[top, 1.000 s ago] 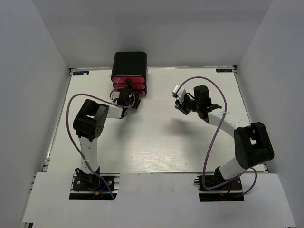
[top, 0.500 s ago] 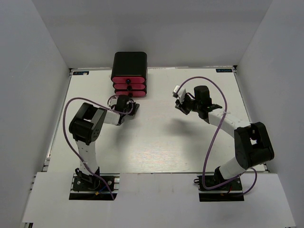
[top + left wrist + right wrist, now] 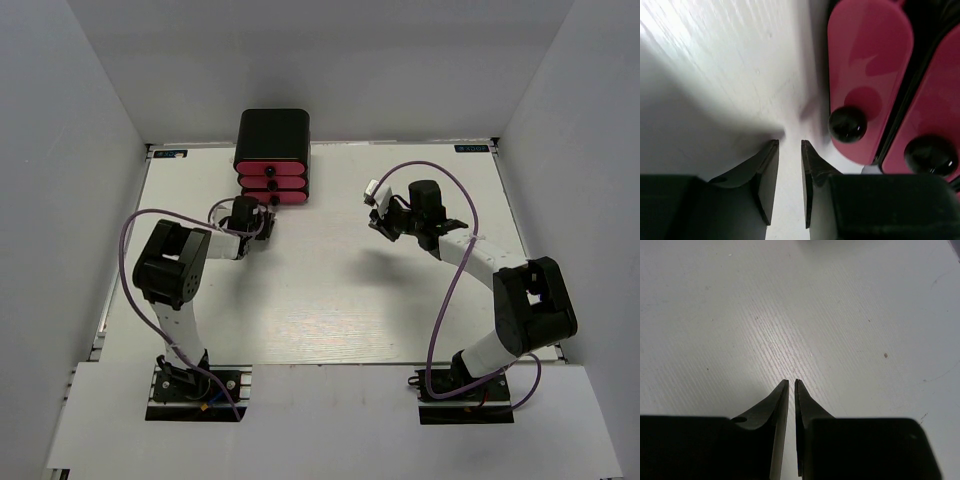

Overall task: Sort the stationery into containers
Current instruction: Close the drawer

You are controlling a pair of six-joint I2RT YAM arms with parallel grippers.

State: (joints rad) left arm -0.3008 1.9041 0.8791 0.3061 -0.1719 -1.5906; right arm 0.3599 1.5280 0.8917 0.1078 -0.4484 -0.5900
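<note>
The black cabinet [image 3: 272, 135] stands at the back of the table, its three pink-red drawers [image 3: 271, 185] all pushed in. In the left wrist view two drawer fronts [image 3: 870, 75] with black knobs [image 3: 847, 124] fill the right side. My left gripper [image 3: 262, 220] [image 3: 789, 142] sits low just in front and left of the drawers, jaws a narrow gap apart and empty. My right gripper [image 3: 380, 218] [image 3: 791, 380] hovers over bare table at centre right, shut and empty. No pens, markers or eraser show in any view.
The white table [image 3: 330, 290] is walled in by grey panels on the left, back and right. Purple cables loop over both arms. The cabinet is the only object on the table.
The drawers that were flush a second ago are still flush. My left gripper has drawn back from the drawer fronts and moved left. The right arm has not moved.
</note>
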